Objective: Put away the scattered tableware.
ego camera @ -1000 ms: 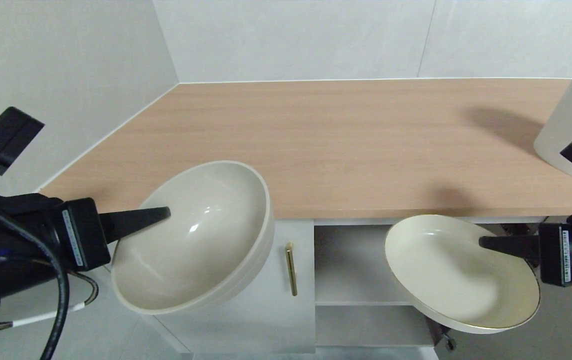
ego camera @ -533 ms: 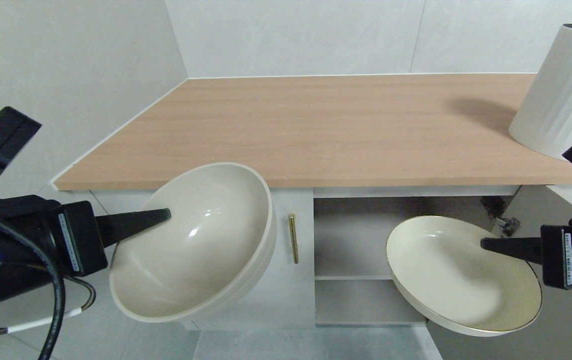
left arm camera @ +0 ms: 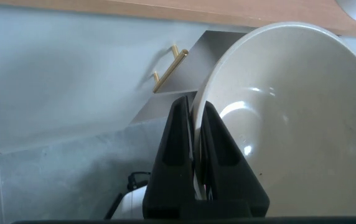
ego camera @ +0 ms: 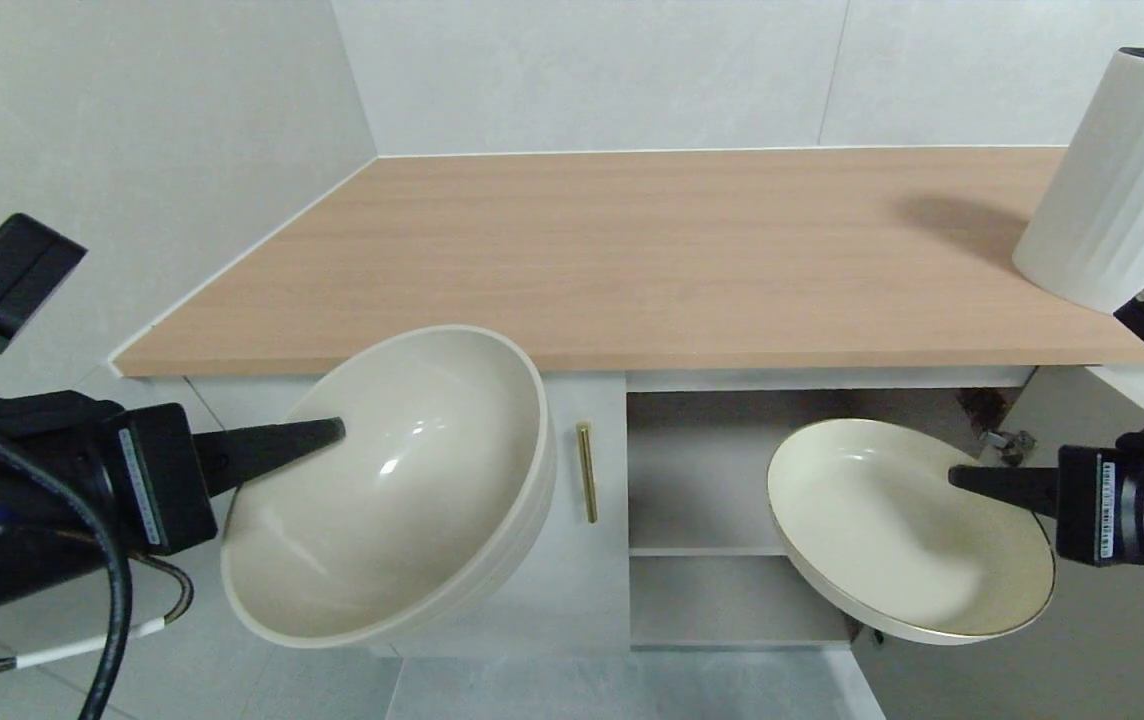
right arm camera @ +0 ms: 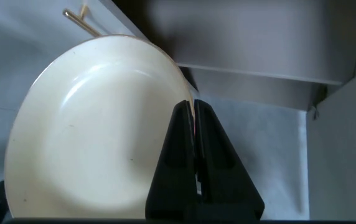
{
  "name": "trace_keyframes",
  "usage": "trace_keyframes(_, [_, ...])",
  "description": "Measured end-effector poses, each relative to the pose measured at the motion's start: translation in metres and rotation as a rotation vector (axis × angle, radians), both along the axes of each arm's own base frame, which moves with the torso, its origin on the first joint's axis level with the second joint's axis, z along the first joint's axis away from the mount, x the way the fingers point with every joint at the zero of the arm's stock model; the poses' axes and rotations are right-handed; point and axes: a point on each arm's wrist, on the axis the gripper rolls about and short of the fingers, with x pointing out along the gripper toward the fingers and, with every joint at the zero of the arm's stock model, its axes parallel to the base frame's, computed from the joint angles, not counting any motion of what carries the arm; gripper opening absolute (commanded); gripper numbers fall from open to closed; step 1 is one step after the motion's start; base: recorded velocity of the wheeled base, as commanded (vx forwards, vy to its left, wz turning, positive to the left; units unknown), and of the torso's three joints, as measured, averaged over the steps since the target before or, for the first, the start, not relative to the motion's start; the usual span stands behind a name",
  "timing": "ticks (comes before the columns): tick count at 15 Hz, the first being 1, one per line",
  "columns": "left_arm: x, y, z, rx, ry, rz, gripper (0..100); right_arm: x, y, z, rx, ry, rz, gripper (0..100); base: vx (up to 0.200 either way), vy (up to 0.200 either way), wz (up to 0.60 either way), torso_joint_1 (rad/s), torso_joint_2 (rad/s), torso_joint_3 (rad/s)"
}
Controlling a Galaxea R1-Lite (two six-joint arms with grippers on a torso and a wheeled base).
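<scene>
My left gripper [ego camera: 332, 433] is shut on the rim of a large cream bowl [ego camera: 392, 490], held in the air in front of the closed left cabinet door [ego camera: 587, 560]; in the left wrist view its fingers [left arm camera: 179, 134] pinch the bowl [left arm camera: 290, 112] rim. A cream plate with a thin gold edge [ego camera: 902, 525] hangs tilted before the open cabinet compartment [ego camera: 702, 490], and my right gripper [ego camera: 957, 477] is shut on its rim. The right wrist view has the gripper [right arm camera: 195, 121] clamped on the plate [right arm camera: 91, 130] edge, with the cabinet shelf beyond.
A wooden countertop [ego camera: 652, 250] runs above the cabinet. A tall white ribbed container [ego camera: 1122, 170] stands on its right end. The closed door has a gold handle [ego camera: 585, 485]. Inside the open compartment sits a shelf [ego camera: 702, 551], with the open door [ego camera: 1052, 400] at the right.
The head camera shifted, so the counter looks farther and more of the white container came into view. The right gripper and plate have moved slightly left and up. The left arm holds still.
</scene>
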Motion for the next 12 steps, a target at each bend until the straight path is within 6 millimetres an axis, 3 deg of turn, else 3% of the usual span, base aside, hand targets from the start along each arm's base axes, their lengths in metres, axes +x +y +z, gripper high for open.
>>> trace_keyframes(5, [0.0003, -0.0002, 0.0000, 0.000, 0.000, 0.000, 0, 0.0024, 0.0009, -0.0049, -0.030, 0.008, 0.007, 0, 0.000, 0.000, 0.00, -0.010, 0.03, 0.014])
trace_keyframes(12, [0.0003, -0.0002, -0.0004, 0.002, 0.003, -0.001, 0, 0.0034, 0.0014, -0.0087, -0.047, 0.019, 0.010, 0, 0.000, 0.000, 0.00, -0.166, 0.40, 0.231])
